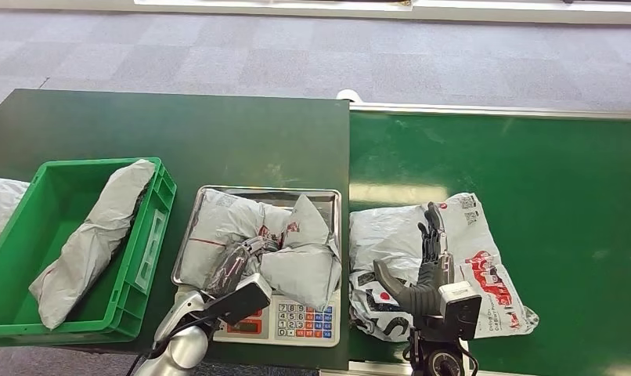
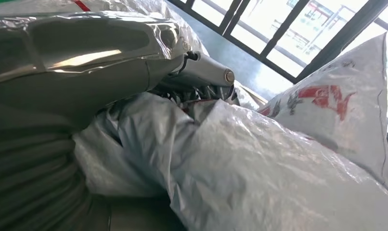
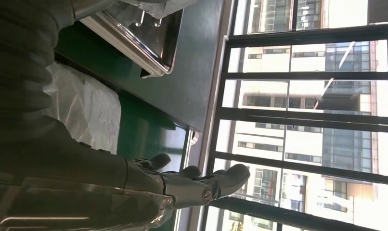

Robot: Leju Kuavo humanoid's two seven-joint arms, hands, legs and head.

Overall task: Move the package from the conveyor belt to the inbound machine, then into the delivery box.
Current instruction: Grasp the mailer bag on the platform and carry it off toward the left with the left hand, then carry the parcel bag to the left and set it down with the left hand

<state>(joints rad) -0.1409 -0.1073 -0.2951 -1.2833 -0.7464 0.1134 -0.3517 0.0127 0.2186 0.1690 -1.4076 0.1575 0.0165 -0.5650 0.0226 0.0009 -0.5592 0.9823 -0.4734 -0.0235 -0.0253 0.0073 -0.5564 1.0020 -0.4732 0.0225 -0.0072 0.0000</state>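
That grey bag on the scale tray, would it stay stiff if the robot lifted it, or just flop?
The bag would probably flop: its plastic is crumpled and peaked, and in the left wrist view it folds softly. The shiny film looks slippery, so the left hand might slide on it. It lies slumped, so rolling seems unlikely.

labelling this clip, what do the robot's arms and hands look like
Both arms are silver metal. The left hand has dark fingers under shiny clear plastic wrap, with a dark box at the wrist. The right hand has dark grey fingers, a thick grey thumb, a grey ribbed cover and a silver-and-black camera block at the wrist.
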